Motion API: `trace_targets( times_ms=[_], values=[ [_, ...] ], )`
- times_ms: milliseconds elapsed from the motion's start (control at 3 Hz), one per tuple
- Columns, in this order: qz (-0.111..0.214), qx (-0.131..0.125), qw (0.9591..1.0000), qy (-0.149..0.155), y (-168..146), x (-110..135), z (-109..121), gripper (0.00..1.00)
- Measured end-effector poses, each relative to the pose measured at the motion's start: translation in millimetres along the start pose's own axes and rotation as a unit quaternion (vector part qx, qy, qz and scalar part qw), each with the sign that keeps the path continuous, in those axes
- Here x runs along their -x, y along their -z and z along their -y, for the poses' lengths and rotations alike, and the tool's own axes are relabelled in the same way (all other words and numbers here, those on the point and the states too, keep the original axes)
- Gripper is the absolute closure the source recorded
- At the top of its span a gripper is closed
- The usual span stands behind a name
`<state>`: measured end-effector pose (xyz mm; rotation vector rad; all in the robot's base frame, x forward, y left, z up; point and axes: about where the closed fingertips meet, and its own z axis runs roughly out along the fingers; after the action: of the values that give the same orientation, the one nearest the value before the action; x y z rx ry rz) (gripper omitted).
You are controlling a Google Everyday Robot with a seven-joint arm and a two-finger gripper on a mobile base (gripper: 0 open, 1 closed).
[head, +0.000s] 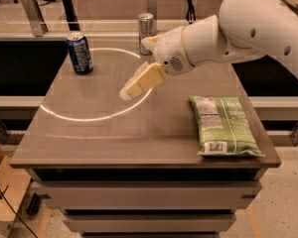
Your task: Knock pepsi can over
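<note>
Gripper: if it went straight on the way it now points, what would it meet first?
Probably the bare table top, since the gripper over mid-table points down and toward the picture's left. The upright pepsi can at the far left corner seems off that line, though depth is unclear.
</note>
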<state>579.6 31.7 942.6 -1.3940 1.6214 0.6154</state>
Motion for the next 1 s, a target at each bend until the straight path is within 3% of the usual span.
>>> trace_targets(
  times_ms=[333, 1000],
  values=[
    [0.058, -0.028, 0.9977, -0.017, -37.0, 3.4, 18.9, 0.00],
    [0.118, -0.074, 0.9891, -0.046, -104.6, 7.5, 62.8, 0.00]
  ],
)
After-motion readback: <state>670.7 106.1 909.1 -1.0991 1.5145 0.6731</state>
